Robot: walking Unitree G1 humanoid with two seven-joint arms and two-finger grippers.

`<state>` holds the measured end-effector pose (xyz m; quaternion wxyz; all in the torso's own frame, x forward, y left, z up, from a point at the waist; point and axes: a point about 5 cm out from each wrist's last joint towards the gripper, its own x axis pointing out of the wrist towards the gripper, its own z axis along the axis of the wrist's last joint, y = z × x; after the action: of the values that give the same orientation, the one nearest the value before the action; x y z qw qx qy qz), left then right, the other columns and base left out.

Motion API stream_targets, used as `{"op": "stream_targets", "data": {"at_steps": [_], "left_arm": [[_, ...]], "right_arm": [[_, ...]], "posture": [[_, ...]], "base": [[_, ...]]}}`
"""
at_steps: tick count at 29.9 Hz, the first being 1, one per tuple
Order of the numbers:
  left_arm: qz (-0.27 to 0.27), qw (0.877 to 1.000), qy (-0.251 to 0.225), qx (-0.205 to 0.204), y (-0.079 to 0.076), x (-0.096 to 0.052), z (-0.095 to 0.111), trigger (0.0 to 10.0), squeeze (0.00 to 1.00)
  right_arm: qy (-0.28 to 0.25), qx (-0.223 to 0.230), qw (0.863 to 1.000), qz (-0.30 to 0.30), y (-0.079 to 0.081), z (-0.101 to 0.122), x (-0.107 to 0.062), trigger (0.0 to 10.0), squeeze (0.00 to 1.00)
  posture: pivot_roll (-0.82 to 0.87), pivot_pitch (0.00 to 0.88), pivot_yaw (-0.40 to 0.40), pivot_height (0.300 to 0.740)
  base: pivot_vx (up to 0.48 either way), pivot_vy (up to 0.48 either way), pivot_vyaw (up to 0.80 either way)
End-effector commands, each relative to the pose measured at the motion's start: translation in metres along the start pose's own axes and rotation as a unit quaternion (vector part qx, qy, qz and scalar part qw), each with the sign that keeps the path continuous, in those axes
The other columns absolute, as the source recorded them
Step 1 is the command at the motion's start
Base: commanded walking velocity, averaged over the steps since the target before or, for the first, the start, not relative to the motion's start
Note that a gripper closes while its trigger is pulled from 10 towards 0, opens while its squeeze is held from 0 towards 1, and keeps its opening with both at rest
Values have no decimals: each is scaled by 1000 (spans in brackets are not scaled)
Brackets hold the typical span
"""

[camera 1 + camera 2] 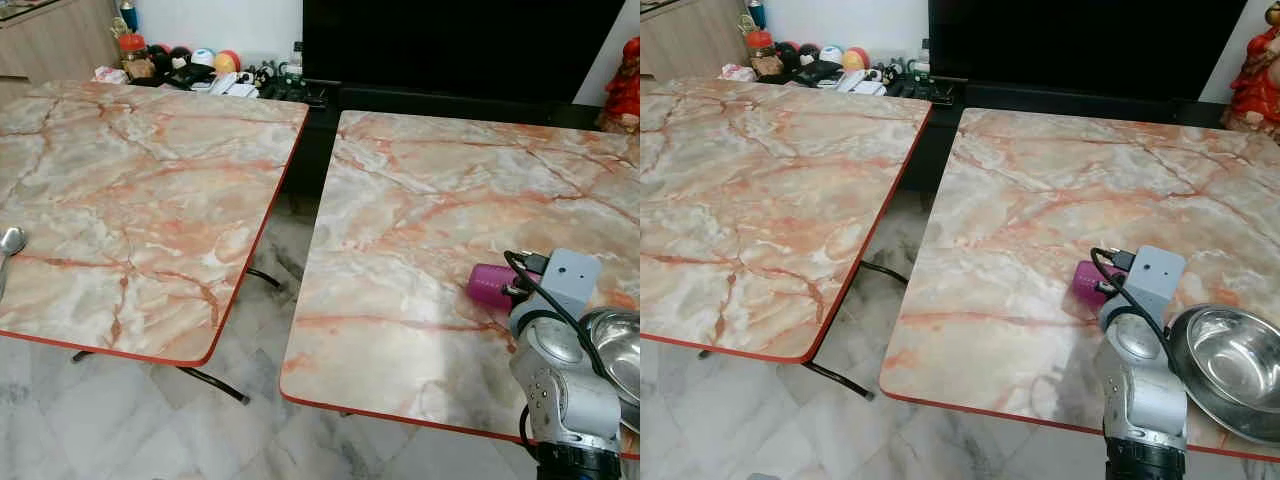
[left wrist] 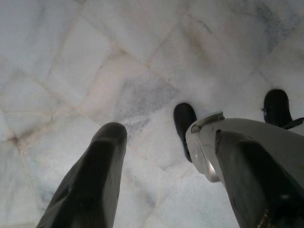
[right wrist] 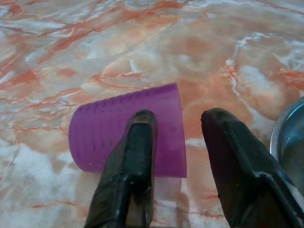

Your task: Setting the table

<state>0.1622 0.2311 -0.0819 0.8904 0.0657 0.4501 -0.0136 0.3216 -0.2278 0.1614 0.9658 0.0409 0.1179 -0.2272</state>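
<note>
A purple plastic cup (image 3: pixel 107 133) lies on its side on the right marble table (image 1: pixel 420 200), near the front right. My right gripper (image 3: pixel 179 118) hovers open just over it. One finger (image 3: pixel 135 156) lies across the cup's body and the other (image 3: pixel 232 156) is over bare table beside the cup's wide end. From the head, my right arm (image 1: pixel 1140 390) hides the fingers and part of the cup (image 1: pixel 1084 282). A steel bowl (image 1: pixel 1230 365) stands upright to the right of the arm. My left gripper (image 2: pixel 166 142) hangs open above the floor.
A second marble table (image 1: pixel 140 200) stands to the left, with a gap of tiled floor (image 1: pixel 270 290) between the two. A metal spoon (image 1: pixel 10 242) shows at its left edge. Clutter (image 1: pixel 200 70) and a dark TV unit (image 1: pixel 450 50) line the back wall.
</note>
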Motion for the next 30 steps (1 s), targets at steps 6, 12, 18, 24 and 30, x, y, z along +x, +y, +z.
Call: {"op": "stream_targets", "data": {"at_steps": [6, 12, 18, 24, 30], "left_arm": [[2, 1000, 15, -8, 1, -2, -9, 10000, 0], [0, 1000, 12, -7, 1, -2, -8, 10000, 0], [1, 1000, 9, -8, 1, -2, -7, 10000, 0], [2, 1000, 7, -8, 2, -2, -6, 10000, 0], [2, 1000, 4, -7, 3, -2, -4, 10000, 0]], "right_arm": [[-29, 31, 999, 1, 0, 8, 0, 10000, 0], [-22, 41, 999, 1, -3, 4, 3, 10000, 984], [-33, 95, 995, 9, -11, 8, 9, 10000, 0], [-14, 146, 987, 73, -17, 6, 20, 10000, 0], [0, 153, 979, 135, -18, 5, 29, 10000, 0]], "posture": [[-62, 120, -18, 740], [-62, 119, -18, 740], [-59, 121, -14, 740], [-54, 122, -13, 740], [-48, 123, -10, 740]], "base": [[0, 0, 0], [0, 0, 0], [0, 0, 0], [0, 0, 0], [0, 0, 0]]}}
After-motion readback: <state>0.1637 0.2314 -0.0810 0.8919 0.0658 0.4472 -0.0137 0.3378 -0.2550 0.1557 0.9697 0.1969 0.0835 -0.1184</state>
